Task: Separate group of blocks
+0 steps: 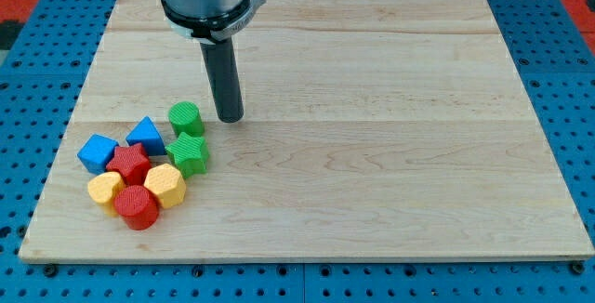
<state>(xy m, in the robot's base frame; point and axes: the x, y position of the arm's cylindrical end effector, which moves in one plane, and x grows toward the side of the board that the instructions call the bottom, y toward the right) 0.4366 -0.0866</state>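
The tool's bare rod held nothing; its tip (pixel 230 117) stood just right of the green cylinder (pixel 186 117). The clustered blocks lay below-left of that cylinder, near the wooden surface's (pixel 390 136) lower-left corner.

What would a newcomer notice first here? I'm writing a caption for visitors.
A tight cluster of coloured blocks sits at the wooden board's lower left: blue cube, red star, green star, red cylinder. My tip stands just right of the green cylinder.
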